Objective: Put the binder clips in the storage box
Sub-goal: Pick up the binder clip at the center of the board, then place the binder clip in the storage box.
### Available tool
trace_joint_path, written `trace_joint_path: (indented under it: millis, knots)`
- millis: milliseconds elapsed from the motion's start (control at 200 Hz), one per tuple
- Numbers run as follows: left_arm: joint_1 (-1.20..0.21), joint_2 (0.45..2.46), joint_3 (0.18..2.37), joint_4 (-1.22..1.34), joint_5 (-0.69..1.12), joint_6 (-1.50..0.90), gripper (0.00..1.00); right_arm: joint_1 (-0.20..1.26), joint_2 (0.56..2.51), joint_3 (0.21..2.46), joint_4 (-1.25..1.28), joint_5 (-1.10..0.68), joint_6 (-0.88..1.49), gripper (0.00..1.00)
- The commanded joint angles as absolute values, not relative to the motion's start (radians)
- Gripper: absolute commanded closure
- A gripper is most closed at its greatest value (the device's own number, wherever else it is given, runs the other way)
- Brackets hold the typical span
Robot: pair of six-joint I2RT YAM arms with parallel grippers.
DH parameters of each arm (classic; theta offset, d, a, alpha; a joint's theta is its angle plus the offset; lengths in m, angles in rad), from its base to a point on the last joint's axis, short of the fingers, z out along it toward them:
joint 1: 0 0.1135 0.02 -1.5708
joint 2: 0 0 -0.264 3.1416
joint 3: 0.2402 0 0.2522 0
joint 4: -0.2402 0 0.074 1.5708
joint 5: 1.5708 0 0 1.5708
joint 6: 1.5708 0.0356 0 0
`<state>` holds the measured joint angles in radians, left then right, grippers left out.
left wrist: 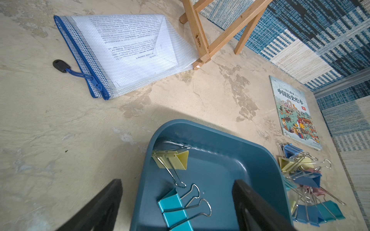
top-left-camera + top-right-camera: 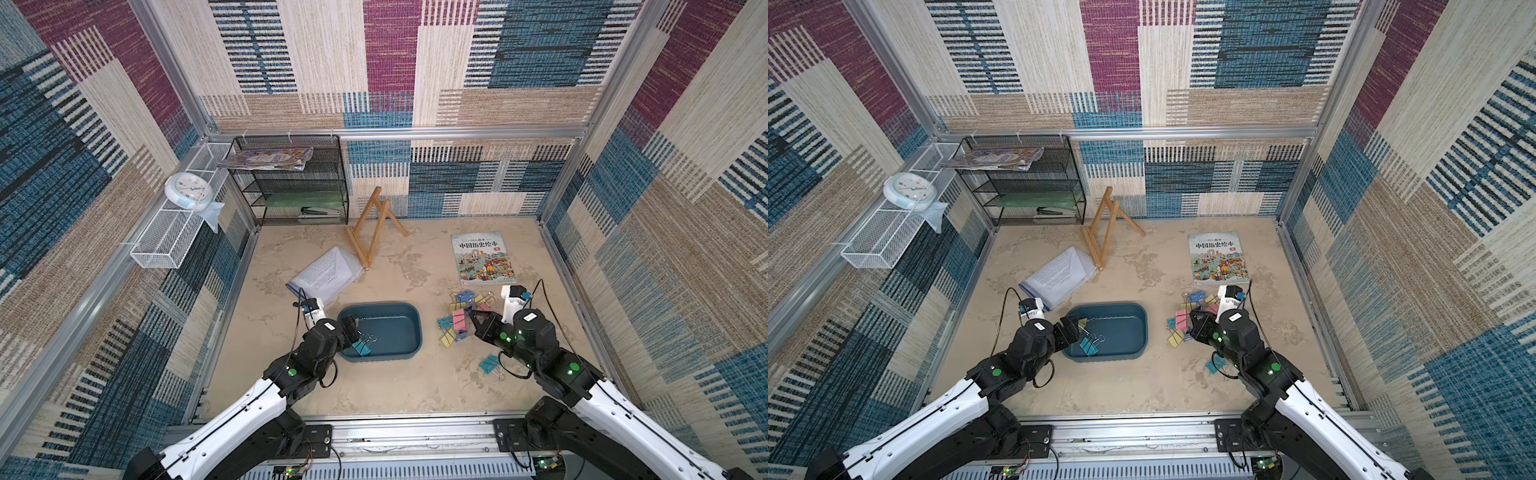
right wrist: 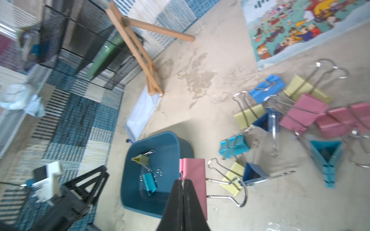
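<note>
Because the pastel wire-handled binder clips [image 2: 446, 323] lie heaped at three o'clock of the shallow dark teal plastic storage box [image 2: 419, 330], the right gripper [image 3: 183, 181] pinches a pink clip [image 3: 195, 172] there to carry over, while the left gripper [image 2: 352, 328] hangs spread above the box's nine o'clock end.
</note>
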<state>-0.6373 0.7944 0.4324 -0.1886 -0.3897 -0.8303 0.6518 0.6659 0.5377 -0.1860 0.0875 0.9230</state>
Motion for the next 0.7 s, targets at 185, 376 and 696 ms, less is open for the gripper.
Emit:
trace_joint_path:
  millis: [185,376,696]
  knots:
    - [-0.638,0.788,0.431,-0.188,-0.408,-0.831,0.1,0.906,0.968,0.62,0.16,0.089,0.969,1.0]
    - [-0.637,0.769,0.436,-0.217,-0.423,-0.821,0.1,1.041,1.267,0.784,0.19,0.177,0.943,1.0]
    - [-0.637,0.647,0.462,-0.347,-0.515,-0.806,0.09,1.123,1.659,1.036,0.192,0.239,0.924,1.0]
